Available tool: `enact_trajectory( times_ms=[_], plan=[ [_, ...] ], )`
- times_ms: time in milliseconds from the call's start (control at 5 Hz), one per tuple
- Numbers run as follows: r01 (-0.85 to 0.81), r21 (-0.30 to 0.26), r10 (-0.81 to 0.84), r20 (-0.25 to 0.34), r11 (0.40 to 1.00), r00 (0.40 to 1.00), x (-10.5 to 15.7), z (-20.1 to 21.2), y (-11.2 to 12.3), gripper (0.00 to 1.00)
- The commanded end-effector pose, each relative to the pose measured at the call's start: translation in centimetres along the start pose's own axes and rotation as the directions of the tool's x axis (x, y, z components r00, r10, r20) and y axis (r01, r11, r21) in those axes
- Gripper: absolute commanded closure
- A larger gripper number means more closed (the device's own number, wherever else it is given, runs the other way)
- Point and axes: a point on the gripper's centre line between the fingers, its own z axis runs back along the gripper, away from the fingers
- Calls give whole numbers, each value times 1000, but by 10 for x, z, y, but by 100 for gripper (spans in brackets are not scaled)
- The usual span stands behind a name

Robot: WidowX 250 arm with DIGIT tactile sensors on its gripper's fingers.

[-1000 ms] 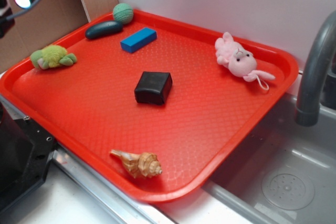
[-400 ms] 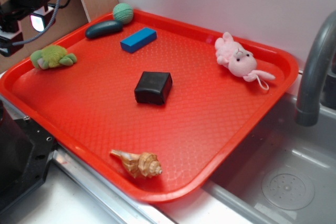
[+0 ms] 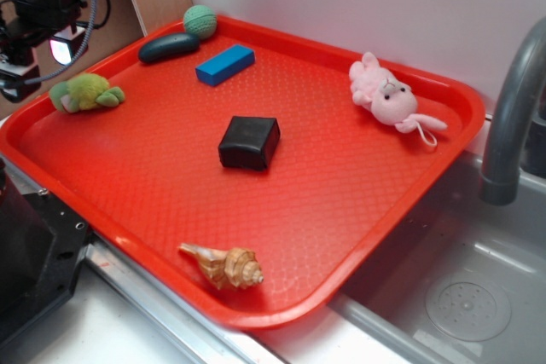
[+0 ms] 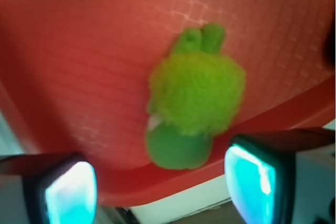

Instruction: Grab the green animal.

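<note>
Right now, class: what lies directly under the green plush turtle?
The green turtle rests on the red tray, close to its rim, as the wrist view also shows. The tray patch beneath its body is covered, so anything there cannot be seen.

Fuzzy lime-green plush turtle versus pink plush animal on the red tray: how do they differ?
The fuzzy lime-green plush turtle is smaller and lies by the red tray's left rim; the pink plush animal is larger, near the far right corner, trailing a cord loop. Both are soft toys lying untouched.
</note>
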Motion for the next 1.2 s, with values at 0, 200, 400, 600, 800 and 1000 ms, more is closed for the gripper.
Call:
enact_trajectory(
  times_ms=[0,200,400,600,800,1000],
  plan=[
    [-9,-44,4,-111,999,994,10,-24,19,0],
    [-26,-53,18,-142,998,990,21,-27,33,30],
    [-59,-48,54,-103,997,993,22,-24,43,100],
    [-152,-20,149,-113,988,982,20,-8,18,100],
    [-226,44,228,-57,973,972,26,26,4,100],
    [-265,4,265,21,964,964,27,73,-20,67]
  ],
)
